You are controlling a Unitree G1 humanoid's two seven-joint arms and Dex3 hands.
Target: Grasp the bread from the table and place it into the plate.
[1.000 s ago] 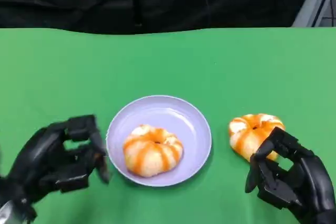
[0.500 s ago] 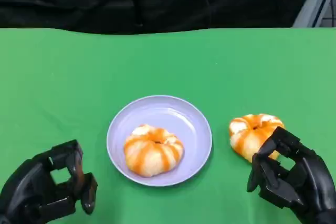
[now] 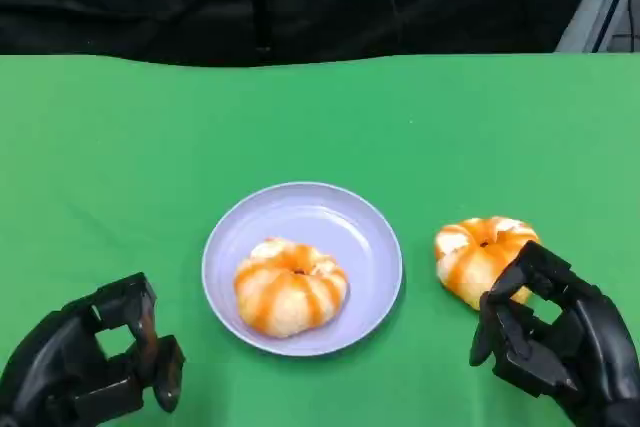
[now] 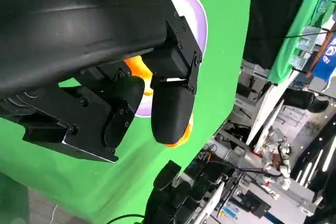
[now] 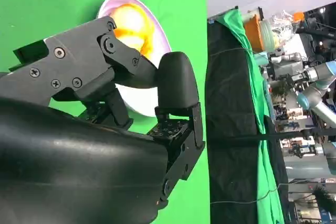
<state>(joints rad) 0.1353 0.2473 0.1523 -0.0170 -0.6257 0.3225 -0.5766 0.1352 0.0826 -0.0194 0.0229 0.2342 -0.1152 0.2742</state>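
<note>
The fingers (image 3: pixel 520 282) of the right hand (image 3: pixel 555 342) were nearly closed and curved forward, with nothing between them. The uppermost fingertip was held well higher than the second bread (image 3: pixel 483 255), only overlapping its near edge in the head view. This bread rested on the green table (image 3: pixel 320 117), directly ahead of the fingers and just beside the plate (image 3: pixel 335 209), apart from its rim. The right hand was at rest: the bread was not enclosed and not lifted. The next move called for the fingers to open, advance over the bread, close round its sides, lift it, and carry it across the near rim of the plate. The first bread (image 3: pixel 290 284) already occupied the near half of the plate, so the free area lay beyond it. The left hand (image 3: pixel 90 367) stood well apart on the other side of the plate, fingers loosely curled and apart, holding nothing.
</note>
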